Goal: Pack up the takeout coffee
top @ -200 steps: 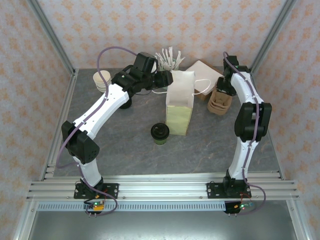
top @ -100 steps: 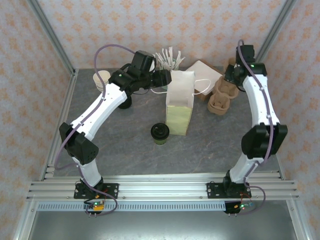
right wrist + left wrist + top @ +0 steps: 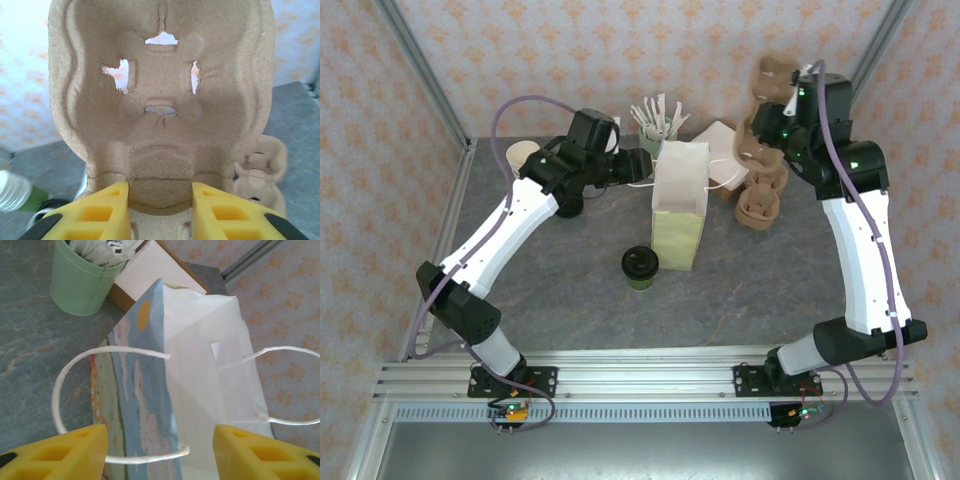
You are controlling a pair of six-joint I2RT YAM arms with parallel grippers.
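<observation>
Grey table [image 3: 570, 300] bears upright coffee [image 3: 640, 264]; left claw [image 3: 160, 440] open, right claw [image 3: 160, 194] pinching carrier [image 3: 160, 100].

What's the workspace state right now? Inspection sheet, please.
Surface: grey stone-pattern table, no spills seen.
Job's things: coffee cup lidded, upright, close beside the open paper bag; not packed.
Clutter: stack of cups, green cutlery pot, flat white box, stack of cardboard trays.
Tools: left tool open just left of the bag's rim; right tool shut on a cardboard tray, held above the table.
Cables: purple cables loop along both arms, no snag seen.
Surroundings: patterned walls, metal frame rails.
</observation>
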